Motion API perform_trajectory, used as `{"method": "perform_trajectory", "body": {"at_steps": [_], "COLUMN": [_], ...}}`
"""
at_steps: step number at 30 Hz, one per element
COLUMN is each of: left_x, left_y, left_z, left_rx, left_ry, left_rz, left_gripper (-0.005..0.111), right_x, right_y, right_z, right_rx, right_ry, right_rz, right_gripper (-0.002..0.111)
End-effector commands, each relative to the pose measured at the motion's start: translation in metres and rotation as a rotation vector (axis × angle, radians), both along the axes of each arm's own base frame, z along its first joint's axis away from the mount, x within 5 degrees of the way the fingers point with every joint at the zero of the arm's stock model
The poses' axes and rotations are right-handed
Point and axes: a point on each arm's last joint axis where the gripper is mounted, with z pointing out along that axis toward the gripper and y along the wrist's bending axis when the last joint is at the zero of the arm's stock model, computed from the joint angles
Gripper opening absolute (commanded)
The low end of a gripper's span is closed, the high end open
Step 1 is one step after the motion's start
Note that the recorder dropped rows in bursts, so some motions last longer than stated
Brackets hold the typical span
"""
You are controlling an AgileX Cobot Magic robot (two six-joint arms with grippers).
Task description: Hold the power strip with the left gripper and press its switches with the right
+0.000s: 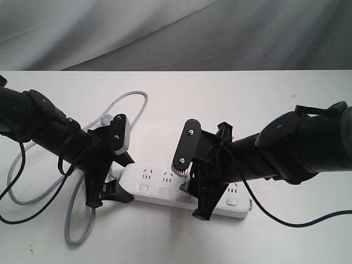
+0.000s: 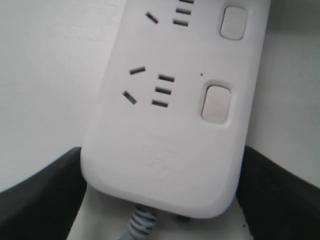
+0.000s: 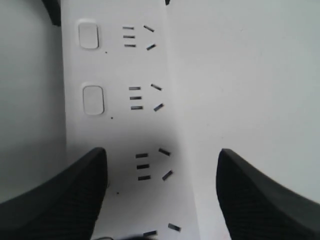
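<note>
The white power strip (image 1: 165,181) lies flat on the table near its front edge. My left gripper (image 1: 113,181) is shut on the strip's cord end. In the left wrist view the power strip (image 2: 170,140) sits between both black fingers (image 2: 42,192), which touch its sides. Two switches (image 2: 216,104) show there. My right gripper (image 1: 193,199) stands open over the strip's middle. In the right wrist view one of its fingers (image 3: 65,195) covers the switch row beside the third outlet, and the other hangs over bare table. Two switches (image 3: 93,100) show beyond it; contact cannot be told.
The grey cord (image 1: 33,198) loops over the table to the left and behind the left arm, leaving the strip's end at the strain relief (image 2: 142,222). A thin black cable (image 1: 286,220) trails from the right arm. A grey backdrop (image 1: 176,33) rises behind the table.
</note>
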Motion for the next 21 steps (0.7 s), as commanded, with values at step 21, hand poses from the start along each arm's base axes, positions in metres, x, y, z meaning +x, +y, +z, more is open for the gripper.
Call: {"method": "perform_trajectory", "body": {"at_steps": [21], "left_x": [-0.001], "left_y": [-0.001], "left_z": [0.0], "left_rx": [0.002], "left_ry": [0.006], "left_rz": [-0.02], "left_gripper": [0.066], "right_x": [0.0], "right_y": [-0.001], "right_z": [-0.027], "right_rx": [-0.04], "right_ry": [0.078], "right_rz": [0.006], "right_gripper": [0.059]}}
